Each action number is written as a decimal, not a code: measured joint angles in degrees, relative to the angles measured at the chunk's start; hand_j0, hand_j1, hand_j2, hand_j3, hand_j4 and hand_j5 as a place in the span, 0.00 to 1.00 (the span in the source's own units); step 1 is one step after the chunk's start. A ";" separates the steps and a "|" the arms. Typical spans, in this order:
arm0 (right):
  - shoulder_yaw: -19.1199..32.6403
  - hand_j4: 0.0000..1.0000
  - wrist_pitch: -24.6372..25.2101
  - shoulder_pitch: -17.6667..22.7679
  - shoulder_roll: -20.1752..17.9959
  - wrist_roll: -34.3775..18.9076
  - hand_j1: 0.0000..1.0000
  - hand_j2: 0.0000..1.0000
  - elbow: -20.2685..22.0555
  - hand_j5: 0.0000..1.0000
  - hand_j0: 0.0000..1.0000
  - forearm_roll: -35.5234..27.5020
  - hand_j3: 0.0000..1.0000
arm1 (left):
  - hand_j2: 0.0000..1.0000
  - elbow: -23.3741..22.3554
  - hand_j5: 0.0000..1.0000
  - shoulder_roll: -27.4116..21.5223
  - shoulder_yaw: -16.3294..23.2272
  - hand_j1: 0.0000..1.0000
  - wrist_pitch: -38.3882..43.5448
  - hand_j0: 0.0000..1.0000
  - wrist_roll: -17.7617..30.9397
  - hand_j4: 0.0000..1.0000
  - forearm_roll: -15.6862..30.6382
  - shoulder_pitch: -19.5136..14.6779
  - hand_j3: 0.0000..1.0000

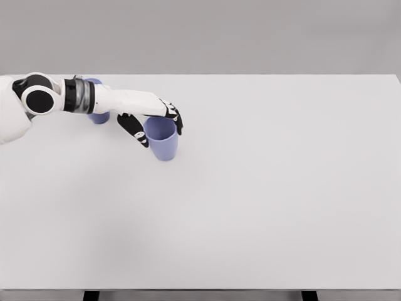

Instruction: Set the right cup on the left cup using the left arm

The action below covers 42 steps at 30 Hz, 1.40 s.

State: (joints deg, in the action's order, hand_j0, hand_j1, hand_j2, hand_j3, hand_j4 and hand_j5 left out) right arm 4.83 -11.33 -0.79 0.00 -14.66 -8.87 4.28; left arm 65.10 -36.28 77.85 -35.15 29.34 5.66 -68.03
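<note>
Surveying the white tabletop (263,200), we note the left arm reaching in from the left edge. Its left hand (153,116) has fingers (133,128) wrapped around the right cup (161,139), upright on the tabletop. The left cup (97,116) stands behind the forearm, largely hidden.

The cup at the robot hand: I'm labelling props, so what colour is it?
Light periwinkle blue, plain; the plastic-looking cup shows best in the head view.

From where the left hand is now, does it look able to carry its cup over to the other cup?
Probably yes: the left hand grips the right cup, and the left cup sits close behind the forearm, partly hidden.
</note>
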 measured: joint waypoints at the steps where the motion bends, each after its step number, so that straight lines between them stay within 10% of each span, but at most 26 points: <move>1: 0.00 1.00 0.00 0.00 0.00 0.00 1.00 1.00 0.00 1.00 1.00 0.00 1.00 | 0.52 0.20 0.52 -0.09 -0.21 0.52 0.01 0.52 0.02 0.52 0.07 0.00 0.52; 21: 0.00 1.00 0.00 0.09 0.00 0.00 1.00 1.00 0.00 1.00 1.00 0.01 1.00 | 0.52 14.18 0.52 -17.74 -1.98 0.52 0.02 0.52 0.31 0.52 6.46 -8.62 0.52; 42: -0.01 1.00 0.00 0.00 0.00 0.00 1.00 1.00 0.00 1.00 1.00 0.00 1.00 | 0.53 9.16 0.53 -22.52 -1.87 0.53 0.01 0.53 0.61 0.53 7.57 -12.74 0.53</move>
State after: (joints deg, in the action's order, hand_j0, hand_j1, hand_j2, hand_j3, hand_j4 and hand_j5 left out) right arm 4.82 -11.33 -0.79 0.00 -14.66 -8.87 4.28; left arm 74.27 -58.81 75.98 -35.14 29.95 13.24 -80.77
